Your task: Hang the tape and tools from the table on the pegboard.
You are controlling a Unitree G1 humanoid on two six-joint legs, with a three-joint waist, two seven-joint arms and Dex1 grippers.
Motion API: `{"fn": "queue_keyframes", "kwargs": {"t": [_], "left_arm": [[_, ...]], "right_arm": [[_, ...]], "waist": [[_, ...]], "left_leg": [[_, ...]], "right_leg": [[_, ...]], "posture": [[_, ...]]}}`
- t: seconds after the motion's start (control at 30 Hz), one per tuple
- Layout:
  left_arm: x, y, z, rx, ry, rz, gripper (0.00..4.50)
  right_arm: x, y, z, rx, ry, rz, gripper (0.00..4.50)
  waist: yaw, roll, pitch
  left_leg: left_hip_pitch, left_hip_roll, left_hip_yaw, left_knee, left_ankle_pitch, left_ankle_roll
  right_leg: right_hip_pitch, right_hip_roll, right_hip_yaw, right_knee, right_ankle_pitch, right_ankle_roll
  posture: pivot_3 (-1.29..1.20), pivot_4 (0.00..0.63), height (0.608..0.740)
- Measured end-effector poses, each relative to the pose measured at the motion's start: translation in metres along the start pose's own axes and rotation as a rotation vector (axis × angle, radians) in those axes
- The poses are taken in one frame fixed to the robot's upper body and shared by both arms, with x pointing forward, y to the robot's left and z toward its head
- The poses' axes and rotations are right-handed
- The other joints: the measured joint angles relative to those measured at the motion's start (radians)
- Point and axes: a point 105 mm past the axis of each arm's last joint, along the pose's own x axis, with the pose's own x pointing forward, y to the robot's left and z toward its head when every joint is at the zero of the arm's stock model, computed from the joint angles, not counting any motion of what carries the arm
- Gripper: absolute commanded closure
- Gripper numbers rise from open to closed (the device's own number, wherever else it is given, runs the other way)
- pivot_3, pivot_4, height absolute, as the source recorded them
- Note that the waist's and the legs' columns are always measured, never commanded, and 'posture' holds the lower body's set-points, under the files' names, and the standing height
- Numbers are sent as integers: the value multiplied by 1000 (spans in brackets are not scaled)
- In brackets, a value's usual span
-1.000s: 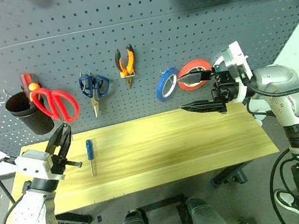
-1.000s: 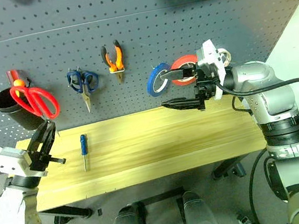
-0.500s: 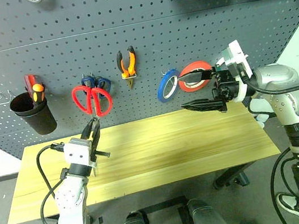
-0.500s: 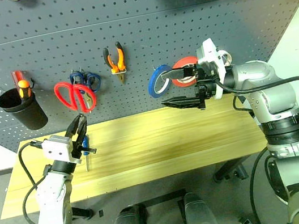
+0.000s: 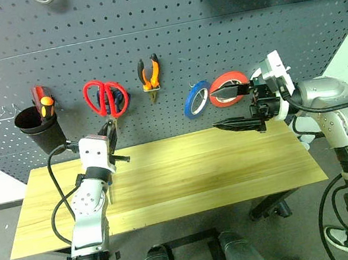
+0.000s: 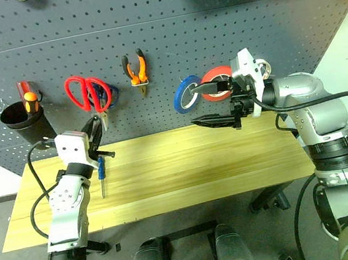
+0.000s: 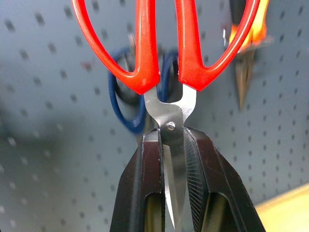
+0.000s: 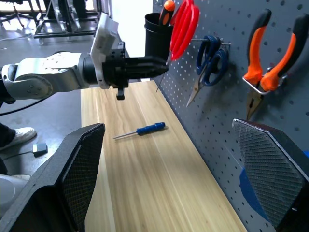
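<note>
Left gripper (image 5: 108, 129) holds red scissors (image 5: 106, 98) up against the pegboard (image 5: 167, 51), fingers closed narrowly on the steel blades, handles up.

The scissors overlap blue scissors (image 8: 210, 54) already hanging there, so the red loops may catch on them, miss the hook, or knock the blue pair down; a thin grip on smooth blades could also let the scissors swivel or slip. Pliers (image 5: 149, 74) hang further right, then a blue tape roll (image 5: 194, 99) and the red tape (image 5: 227, 88), both on hooks. Right gripper (image 5: 233, 105) hovers with jaws spread wide and empty, just in front of the red tape. The blue screwdriver (image 6: 101, 171) lies on the table (image 5: 233, 167) near its left back corner, still to be hung. A black cup (image 5: 35, 130) on the board's left holds an orange and a red screwdriver.
</note>
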Motion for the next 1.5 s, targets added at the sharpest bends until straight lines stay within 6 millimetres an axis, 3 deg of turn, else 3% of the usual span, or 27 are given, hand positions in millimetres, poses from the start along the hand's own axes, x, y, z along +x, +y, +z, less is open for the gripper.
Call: {"fn": "queue_keyframes", "kwargs": {"t": [0.23, 0.47, 0.7, 0.9, 1.27, 1.5], "left_arm": [[9, -9, -1, -25, 51, -13, 4248], [34, -8, -4, -47, 117, 11, 4248], [39, -8, -17, -59, 180, 22, 2009], [38, -5, -14, -48, 157, 37, 26], [26, -6, 4, 12, 56, 32, 26], [-1, 15, 2, 62, 59, 74, 26]], "right_arm": [[-1, -1, -2, 1, 10, -10, 0], [-4, -1, -6, -7, 21, -30, 0], [-4, -1, -8, -11, 22, -42, 0], [-6, -2, 3, -5, -21, -50, 0], [-2, -3, 14, 24, -70, -38, 0], [1, -5, 21, 9, -82, -35, 0]], "waist": [[-1, 0, 0], [-2, 0, 0], [-18, 0, 0], [-18, 0, 0], [-16, 0, 0], [-18, 0, 0]], "left_leg": [[0, 0, 0, 0, 0, 0], [0, 0, 0, 0, 0, 0], [0, 0, 0, 0, 0, 0], [0, 0, 0, 0, 0, 0], [0, 0, 0, 0, 0, 0], [1, 0, 0, -1, 0, 0]], "right_leg": [[0, 0, 0, 0, 0, 0], [0, 0, 0, 0, 0, 1], [0, 0, 0, 1, -1, 1], [0, 0, 1, 1, -1, 1], [1, 0, 1, 1, 0, 1], [0, 0, 1, 1, -1, 1]], "posture": [[59, 81, 740], [44, 84, 740], [38, 84, 740], [53, 82, 740], [84, 75, 740], [105, 81, 740]]}}
